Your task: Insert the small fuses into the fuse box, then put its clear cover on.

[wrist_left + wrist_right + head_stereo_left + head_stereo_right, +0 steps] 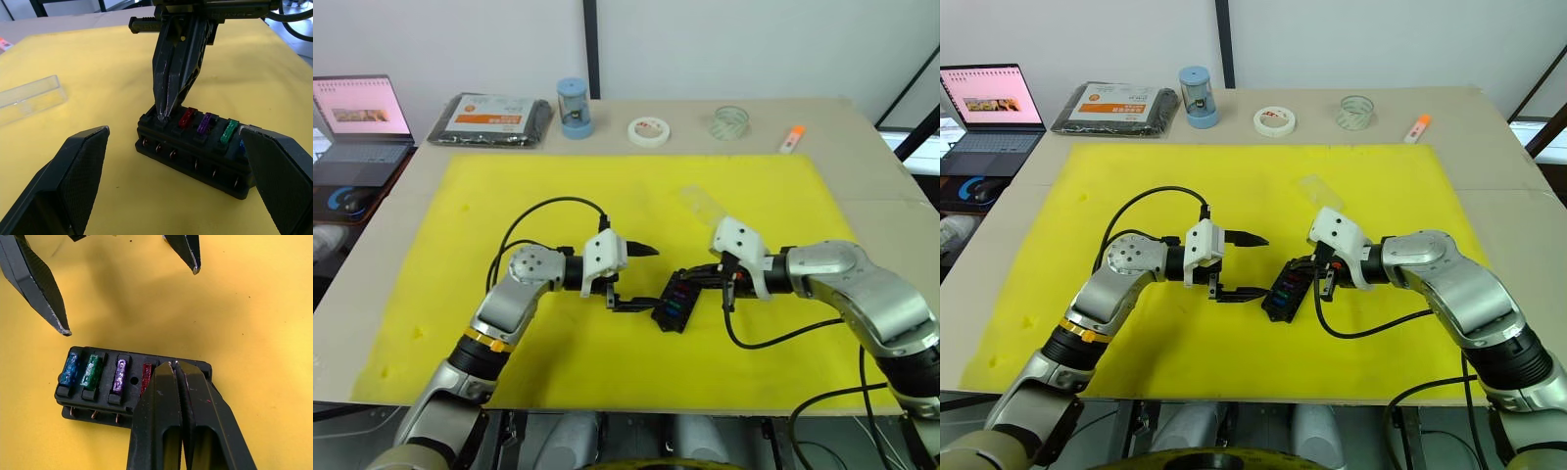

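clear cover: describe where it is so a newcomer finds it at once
On the yellow mat, look just beyond the right end effector, which presses shut onto the black fuse box. The clear cover lies there alone: a flat, see-through rectangular lid, unlike the round clear tape roll on the bare table past the mat.

The black fuse box point(674, 304) lies at frame centre holding fuses point(103, 372); the clear cover point(706, 204) lies flat above it.
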You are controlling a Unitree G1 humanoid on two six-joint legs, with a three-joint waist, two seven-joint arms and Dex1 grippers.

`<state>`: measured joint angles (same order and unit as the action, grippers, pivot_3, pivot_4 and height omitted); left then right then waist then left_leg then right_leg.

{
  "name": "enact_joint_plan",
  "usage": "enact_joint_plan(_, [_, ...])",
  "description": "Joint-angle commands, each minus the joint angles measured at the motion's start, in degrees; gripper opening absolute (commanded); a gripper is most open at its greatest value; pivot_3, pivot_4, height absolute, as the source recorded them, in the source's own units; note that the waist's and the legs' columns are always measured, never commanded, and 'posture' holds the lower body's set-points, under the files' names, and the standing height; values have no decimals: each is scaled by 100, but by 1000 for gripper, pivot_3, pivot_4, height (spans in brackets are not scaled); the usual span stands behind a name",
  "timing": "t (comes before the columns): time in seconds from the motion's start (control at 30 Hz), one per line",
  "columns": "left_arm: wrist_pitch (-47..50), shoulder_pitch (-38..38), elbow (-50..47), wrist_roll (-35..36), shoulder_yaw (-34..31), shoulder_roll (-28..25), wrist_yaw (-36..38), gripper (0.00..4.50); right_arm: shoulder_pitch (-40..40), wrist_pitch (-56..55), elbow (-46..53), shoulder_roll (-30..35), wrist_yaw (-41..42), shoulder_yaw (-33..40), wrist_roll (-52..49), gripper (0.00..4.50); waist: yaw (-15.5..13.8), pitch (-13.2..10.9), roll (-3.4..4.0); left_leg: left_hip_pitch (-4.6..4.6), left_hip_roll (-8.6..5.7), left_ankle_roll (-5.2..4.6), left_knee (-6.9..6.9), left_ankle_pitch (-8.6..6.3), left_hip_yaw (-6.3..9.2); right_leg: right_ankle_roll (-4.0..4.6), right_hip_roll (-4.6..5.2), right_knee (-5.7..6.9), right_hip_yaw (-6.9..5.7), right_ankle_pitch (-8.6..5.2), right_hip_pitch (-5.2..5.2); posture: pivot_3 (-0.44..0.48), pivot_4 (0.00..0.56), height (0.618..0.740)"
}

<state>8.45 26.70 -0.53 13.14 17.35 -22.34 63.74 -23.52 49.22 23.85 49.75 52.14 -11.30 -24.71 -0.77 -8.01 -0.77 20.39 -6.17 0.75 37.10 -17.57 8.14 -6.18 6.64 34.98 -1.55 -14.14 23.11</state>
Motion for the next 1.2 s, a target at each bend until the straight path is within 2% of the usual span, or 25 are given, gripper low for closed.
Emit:
enact_joint_plan(0.03, [-64,80,-100,34,-32,-8,22,4500,161,220,-94,17,-16,-182,83,53,0,1,0,0,0,0,0,0,0,0,0,0,0,0,0,0,150,740])
enact_joint_plan(0.3, [-162,89,-128,67,-98,-64,95,4500,87,152,-35,-114,-130,74,-12,53,0,3,-1,0,0,0,0,0,0,0,0,0,0,0,-1,0,150,740])
enact_joint_plan(0.43, [-2,51,-631,423,-502,-596,413,4500,-16,-348,220,-326,-112,905,-412,53,20,-2,1,4,2,0,0,0,0,0,-2,2,1,0,6,0,150,740])
enact_joint_plan(0.53, [90,155,-575,586,-859,-1019,510,4500,-63,-684,293,-309,-190,1417,-434,53,7,-4,8,4,3,1,-2,1,-1,0,-5,6,5,0,11,0,150,740])
enact_joint_plan(0.63, [234,305,-288,675,-1158,-1418,619,4500,88,-1217,202,-126,-202,1807,-200,652,-8,-5,7,5,0,1,-1,1,0,0,-12,4,1,0,8,0,150,740])
enact_joint_plan(0.7, [341,369,-17,811,-1413,-1607,673,4500,319,-1486,179,-18,-140,2077,-158,1264,-12,-4,6,6,-3,-1,-2,-1,1,0,-13,1,0,0,6,0,150,740])
enact_joint_plan(0.97, [97,333,1268,689,-2048,-2274,749,4500,1945,-2645,185,147,109,3132,171,4282,17,-7,9,1,1,-2,-2,-1,-3,-1,-12,6,3,-1,7,0,150,740])
enact_joint_plan(1.0, [-108,301,1482,561,-2084,-2384,750,4500,2128,-2718,174,133,103,3277,193,4447,15,-7,9,0,2,-1,-2,0,-3,-1,-12,7,3,-1,6,0,150,740])
enact_joint_plan(1.2, [-538,224,1937,496,-2373,-2545,539,4500,2594,-2852,266,30,-12,3631,107,4447,5,-8,10,1,3,-1,-2,0,-2,0,-10,7,4,0,6,0,150,740])
